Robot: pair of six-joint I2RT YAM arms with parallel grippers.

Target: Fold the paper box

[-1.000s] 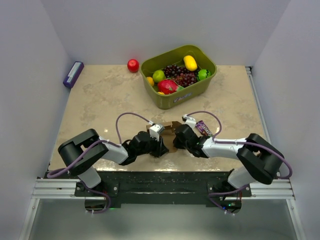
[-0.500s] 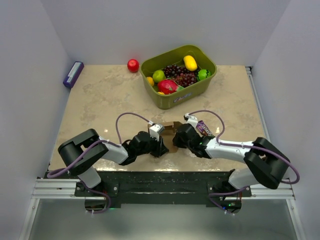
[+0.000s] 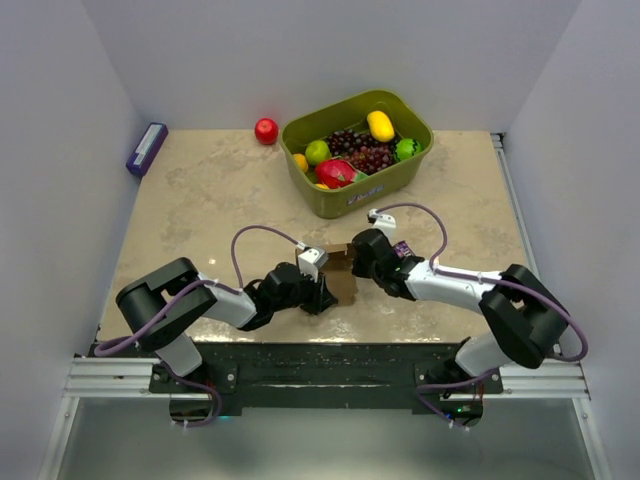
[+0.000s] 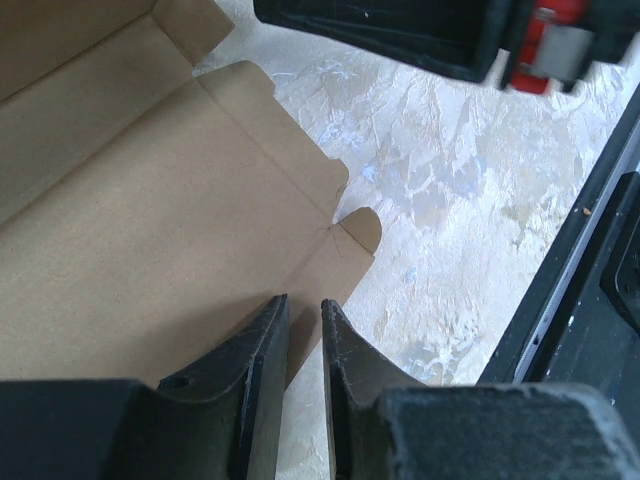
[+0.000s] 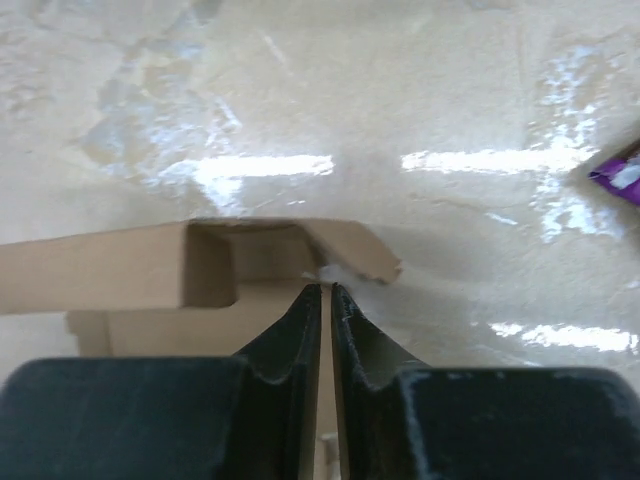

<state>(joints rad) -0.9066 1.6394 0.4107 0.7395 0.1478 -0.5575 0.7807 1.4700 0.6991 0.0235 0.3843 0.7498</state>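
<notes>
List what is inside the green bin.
The bin holds dark grapes, a yellow fruit, a green fruit and a red dragon fruit; whatever lies beneath them is hidden.

Left gripper and right gripper, jaws nearly together

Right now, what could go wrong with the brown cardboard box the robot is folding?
1. The left pincer pinches only the edge of the thin brown cardboard paper box; it could slip out or tear.
2. The right pincer has its closed tips at a small bent flap, which might crumple.
3. Both pincers sit close together and might bump.
</notes>
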